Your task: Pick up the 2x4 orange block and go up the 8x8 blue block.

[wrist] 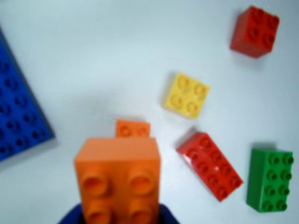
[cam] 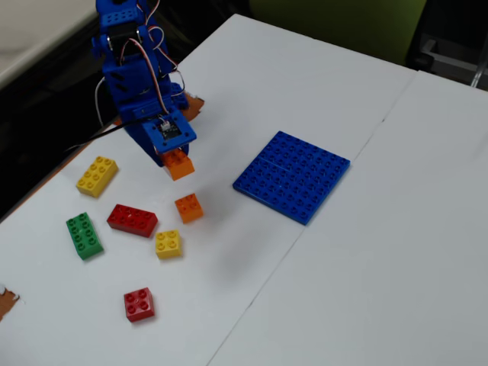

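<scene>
The white table [cam: 366, 252] carries everything, and the biggest thing on it is the blue baseplate [cam: 292, 175], lying flat right of centre in the fixed view and showing as a blue studded slab [wrist: 16, 107] at the left edge of the wrist view. The blue arm [cam: 133, 69] leans in from the top left, its gripper [cam: 177, 162] closed on the orange 2x4 [cam: 179, 165], which hangs clear of the table, well apart from the baseplate and to its left; in the wrist view that brick [wrist: 119, 179] fills the lower middle, end-on, with blue fingers [wrist: 74, 215] at its base. Below it on the table lie the red 2x4 [cam: 133, 219], the green 2x4 [cam: 84, 235] just left of that, and the yellow 2x4 [cam: 97, 175] further up near the table edge. Smaller still are the orange 2x2 [cam: 188, 207], almost under the held brick, the yellow 2x2 [cam: 168, 243] below it, and the red 2x2 [cam: 138, 304] nearest the camera, apart from the rest
</scene>
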Tool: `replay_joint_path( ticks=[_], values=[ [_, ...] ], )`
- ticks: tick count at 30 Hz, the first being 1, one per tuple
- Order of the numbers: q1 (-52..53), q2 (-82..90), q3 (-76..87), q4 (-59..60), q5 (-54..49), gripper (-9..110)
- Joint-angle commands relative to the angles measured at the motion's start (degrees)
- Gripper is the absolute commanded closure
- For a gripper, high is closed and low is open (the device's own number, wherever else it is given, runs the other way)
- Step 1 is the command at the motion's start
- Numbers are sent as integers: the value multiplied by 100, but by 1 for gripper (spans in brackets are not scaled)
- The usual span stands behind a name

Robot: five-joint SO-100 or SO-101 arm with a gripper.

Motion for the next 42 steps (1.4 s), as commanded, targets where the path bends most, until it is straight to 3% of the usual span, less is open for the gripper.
replay_joint_path(
  ticks=[1,18,25,42],
  values=[
    [-439,-35,-387,-290,88,101],
    [-1925,-598,-431,-1723,606,101],
    [-2355,-1784,-2452,-369,844,101],
    [-3226,-3015,-3138,211,1169,101]
  ],
)
